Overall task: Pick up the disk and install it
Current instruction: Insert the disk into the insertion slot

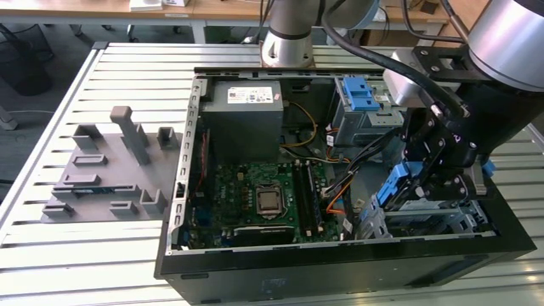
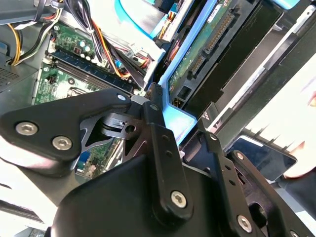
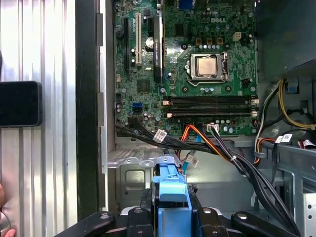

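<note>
Close in, the gripper (image 3: 173,217) has its black fingers (image 2: 160,143) pinched onto the disk (image 3: 172,190), clamping the blue carrier rail in both wrist views, with the drive's green circuit board and connector edge (image 2: 207,47) angled away from the wrist. In the exterior view the disk (image 1: 398,185) hangs tilted over the metal drive cage (image 1: 434,213) at the case's right near corner, not yet seated. My read: the job now is squaring the rails to the bay guides before pushing, and keeping off the cable bundle (image 3: 217,148) just beside the bay. Farther in sits the motherboard (image 1: 259,197), and beyond it the grey power supply (image 1: 242,118).
</note>
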`<state>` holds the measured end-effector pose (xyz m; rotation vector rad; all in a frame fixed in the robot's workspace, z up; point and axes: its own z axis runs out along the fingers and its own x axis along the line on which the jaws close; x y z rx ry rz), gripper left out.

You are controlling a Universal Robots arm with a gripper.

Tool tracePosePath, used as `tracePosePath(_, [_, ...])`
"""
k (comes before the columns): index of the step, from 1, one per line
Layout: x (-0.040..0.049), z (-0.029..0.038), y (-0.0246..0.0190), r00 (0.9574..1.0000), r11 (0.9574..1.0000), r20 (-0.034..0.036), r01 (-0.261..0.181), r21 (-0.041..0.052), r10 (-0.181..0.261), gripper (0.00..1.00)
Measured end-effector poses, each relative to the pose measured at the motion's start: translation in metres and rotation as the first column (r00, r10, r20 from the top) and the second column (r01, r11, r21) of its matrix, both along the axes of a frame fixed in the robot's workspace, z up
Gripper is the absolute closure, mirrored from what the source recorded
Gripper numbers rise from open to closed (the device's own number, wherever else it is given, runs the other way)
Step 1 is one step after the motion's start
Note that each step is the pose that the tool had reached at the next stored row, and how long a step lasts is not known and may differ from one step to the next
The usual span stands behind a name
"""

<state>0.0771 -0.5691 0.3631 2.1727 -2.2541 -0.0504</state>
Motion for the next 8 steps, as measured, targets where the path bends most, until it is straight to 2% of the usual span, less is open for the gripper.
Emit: tracePosePath(8, [0.0000,-0.0052,0.0000,1.0000,1.0000,0.0000,0.000,-0.0003,0.000,0.64])
